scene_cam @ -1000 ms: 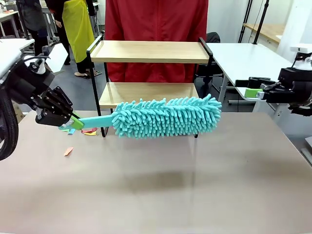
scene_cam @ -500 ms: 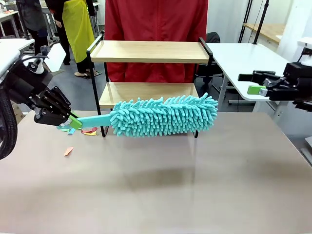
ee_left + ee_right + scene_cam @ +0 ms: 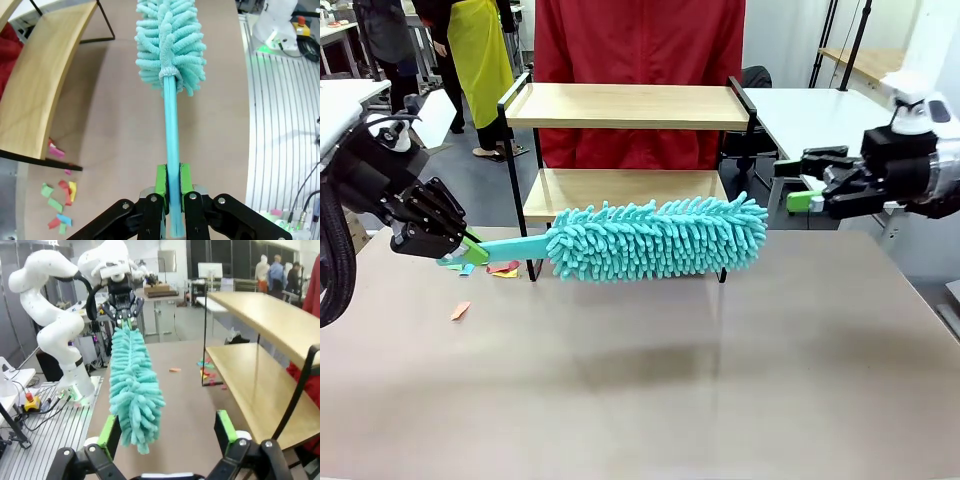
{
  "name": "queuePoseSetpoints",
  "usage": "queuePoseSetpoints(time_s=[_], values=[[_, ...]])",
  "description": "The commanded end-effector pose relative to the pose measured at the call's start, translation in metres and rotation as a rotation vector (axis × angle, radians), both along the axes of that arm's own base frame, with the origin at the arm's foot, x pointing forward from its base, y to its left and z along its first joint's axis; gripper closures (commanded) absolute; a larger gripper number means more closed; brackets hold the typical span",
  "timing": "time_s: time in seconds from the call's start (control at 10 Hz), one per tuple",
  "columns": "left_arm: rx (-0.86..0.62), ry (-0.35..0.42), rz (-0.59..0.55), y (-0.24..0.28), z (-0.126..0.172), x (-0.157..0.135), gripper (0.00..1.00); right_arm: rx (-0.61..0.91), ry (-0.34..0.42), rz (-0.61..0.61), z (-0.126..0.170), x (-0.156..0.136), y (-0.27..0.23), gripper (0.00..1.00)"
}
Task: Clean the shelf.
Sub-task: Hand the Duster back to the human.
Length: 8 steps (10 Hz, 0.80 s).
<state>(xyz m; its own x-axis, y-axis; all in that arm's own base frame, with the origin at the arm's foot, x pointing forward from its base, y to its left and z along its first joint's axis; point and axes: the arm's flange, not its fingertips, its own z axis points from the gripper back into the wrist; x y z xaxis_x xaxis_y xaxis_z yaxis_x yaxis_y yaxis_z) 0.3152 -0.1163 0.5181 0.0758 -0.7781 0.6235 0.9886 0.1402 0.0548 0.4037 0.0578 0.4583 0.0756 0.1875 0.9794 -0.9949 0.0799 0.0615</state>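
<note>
Shelf: small two-tier rack (image 3: pixel 625 105) of two light wooden boards in a thin black metal frame with raised side rails, standing at the far side of the brown table (image 3: pixel 650 380), in front of a person in a red top (image 3: pixel 640 45).
Shelf boards: both wooden boards look bare in the front view.
Duster: fluffy turquoise microfibre duster (image 3: pixel 655 238) on a flat turquoise handle (image 3: pixel 515 247), lying roughly level just in front of the rack's lower board, head to the right.
Left gripper: black two-finger pincer with green pads (image 3: pixel 472 250), left of the rack and near its left legs, clenched on the end of the duster handle; the left wrist view shows the pads (image 3: pixel 160 181) pressed against both sides of the handle (image 3: pixel 171 130).
Right gripper: black pincer with green pads (image 3: pixel 805 185), held above the table to the right of the rack, level with the gap between the boards and apart from the frame; fingers spread, grasping nothing, as the right wrist view shows (image 3: pixel 167 432).
Scraps: small coloured paper bits (image 3: pixel 490 268) on the table by the rack's left legs, one orange piece (image 3: pixel 460 311) nearer.
</note>
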Motion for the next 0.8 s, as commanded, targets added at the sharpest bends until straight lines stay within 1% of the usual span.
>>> queuePoseSetpoints(time_s=[0.0, 0.4, 0.7], values=[[-0.009, 0.007, 0.008, -0.001, 0.001, -0.002, 0.87, -0.049, 0.077, 0.023, -0.003, 0.006, 0.006, 0.00], [-0.009, 0.007, 0.008, -0.001, 0.001, -0.002, 0.87, -0.064, 0.144, 0.055, -0.022, 0.004, 0.018, 0.00], [-0.009, 0.007, 0.008, -0.001, 0.001, -0.002, 0.87, -0.006, 0.172, 0.041, -0.034, 0.007, 0.035, 0.00]])
